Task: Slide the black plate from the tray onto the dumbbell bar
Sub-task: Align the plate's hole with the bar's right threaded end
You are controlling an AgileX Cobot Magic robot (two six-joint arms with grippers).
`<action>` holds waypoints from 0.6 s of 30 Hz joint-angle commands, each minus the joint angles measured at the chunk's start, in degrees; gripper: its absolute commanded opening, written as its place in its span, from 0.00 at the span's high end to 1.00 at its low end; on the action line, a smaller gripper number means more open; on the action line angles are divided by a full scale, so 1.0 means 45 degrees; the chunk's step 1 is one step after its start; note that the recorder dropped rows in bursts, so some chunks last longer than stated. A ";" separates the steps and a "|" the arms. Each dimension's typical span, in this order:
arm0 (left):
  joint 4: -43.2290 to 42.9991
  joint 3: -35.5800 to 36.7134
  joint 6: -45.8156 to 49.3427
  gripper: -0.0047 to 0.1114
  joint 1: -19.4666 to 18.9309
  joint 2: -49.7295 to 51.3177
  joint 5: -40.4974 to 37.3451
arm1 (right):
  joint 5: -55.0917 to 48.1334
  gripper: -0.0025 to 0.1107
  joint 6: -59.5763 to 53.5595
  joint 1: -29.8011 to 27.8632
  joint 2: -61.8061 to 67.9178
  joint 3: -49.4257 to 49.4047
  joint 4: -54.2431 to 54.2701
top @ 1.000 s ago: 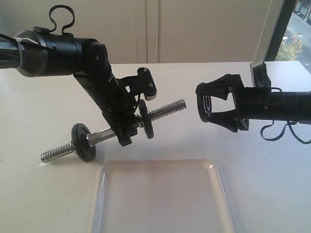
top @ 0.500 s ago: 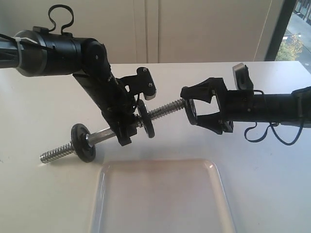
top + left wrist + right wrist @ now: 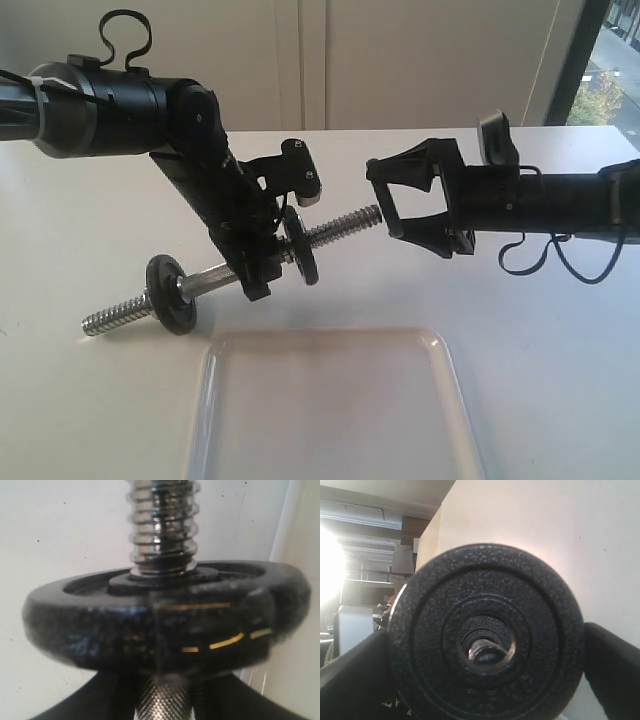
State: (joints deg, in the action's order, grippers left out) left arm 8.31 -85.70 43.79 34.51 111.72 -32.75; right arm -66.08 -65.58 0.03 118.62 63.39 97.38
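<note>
White table [image 3: 560,340] is seen below; the black plate [image 3: 485,635] is squeezed by the right gripper [image 3: 383,202], right at the raised end of the dumbbell bar [image 3: 340,228]; that end is seen through its hole; the bar's middle is clamped by the left gripper [image 3: 258,272].

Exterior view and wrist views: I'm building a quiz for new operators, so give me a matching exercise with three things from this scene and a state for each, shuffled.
Things:
1. the tray
2. the dumbbell bar
3. the black plate

States:
A. gripped by the right gripper, its hole facing the bar's threaded tip
B. lying flat on the table, near the exterior view's bottom edge
C. tilted, clamped mid-length by the left gripper

Pairs: 1-B, 2-C, 3-A.
</note>
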 commanded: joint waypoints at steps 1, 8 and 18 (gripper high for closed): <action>0.0686 -0.0242 -0.0082 0.96 0.0002 -0.0693 0.0344 | -0.0862 0.98 0.0042 0.0054 -0.0341 0.0143 0.0571; 0.0686 -0.0242 -0.0082 0.96 0.0002 -0.0693 0.0498 | -0.0862 0.98 0.0069 0.0352 -0.0341 0.0143 0.0351; 0.0686 -0.0242 -0.0134 0.96 0.0002 -0.0693 0.0600 | -0.0862 0.98 0.0069 0.0372 -0.0341 0.0143 0.0186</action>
State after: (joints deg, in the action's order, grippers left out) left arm 8.31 -85.70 43.79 34.51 111.72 -32.75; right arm -66.15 -65.11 1.31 118.22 63.39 96.70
